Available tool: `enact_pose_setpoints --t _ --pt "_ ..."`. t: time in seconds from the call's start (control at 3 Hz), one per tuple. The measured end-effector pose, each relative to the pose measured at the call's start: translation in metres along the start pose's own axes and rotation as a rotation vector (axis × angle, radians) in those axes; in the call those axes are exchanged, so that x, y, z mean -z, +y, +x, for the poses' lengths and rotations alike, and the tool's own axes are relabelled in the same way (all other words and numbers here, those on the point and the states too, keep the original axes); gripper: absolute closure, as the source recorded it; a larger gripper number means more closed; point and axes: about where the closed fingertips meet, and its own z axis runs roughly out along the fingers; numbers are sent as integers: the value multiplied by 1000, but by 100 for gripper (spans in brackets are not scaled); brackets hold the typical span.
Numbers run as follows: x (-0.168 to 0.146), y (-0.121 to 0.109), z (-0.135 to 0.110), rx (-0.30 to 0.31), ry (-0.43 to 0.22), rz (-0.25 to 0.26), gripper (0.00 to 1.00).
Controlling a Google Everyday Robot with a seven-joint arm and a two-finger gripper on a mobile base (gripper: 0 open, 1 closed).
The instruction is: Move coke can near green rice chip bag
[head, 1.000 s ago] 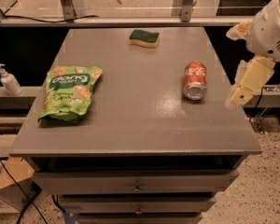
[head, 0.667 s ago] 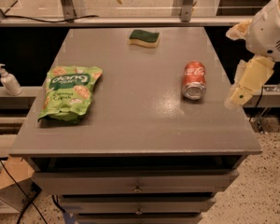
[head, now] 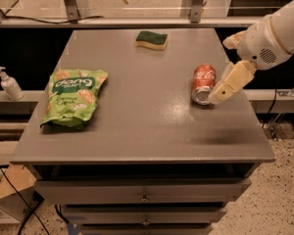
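The coke can (head: 203, 83) lies on its side on the right part of the grey table (head: 137, 131), its silver end toward the front. The green rice chip bag (head: 72, 98) lies flat on the left part of the table, far from the can. My gripper (head: 222, 68) reaches in from the right on a white arm, just right of the can. It is open and holds nothing. Its lower finger (head: 232, 81) slants down with its tip right beside the can's front end. The upper fingertip (head: 231, 39) is higher and farther back.
A green-and-yellow sponge (head: 151, 39) lies at the back middle of the table. A soap pump bottle (head: 9, 83) stands on a ledge left of the table. Drawers are below the tabletop. A rail with metal posts runs behind the table.
My gripper has moved left over the table's right edge, so the lower finger is now right beside the can. The can, bag and sponge have not moved.
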Motion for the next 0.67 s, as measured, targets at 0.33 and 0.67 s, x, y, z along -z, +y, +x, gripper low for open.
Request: enact_pose_setpoints --t 0.33,0.67 --pt "-32 -19 4 -68 -53 -17 0" --pt "-58 -32 10 -113 -82 -45 0"
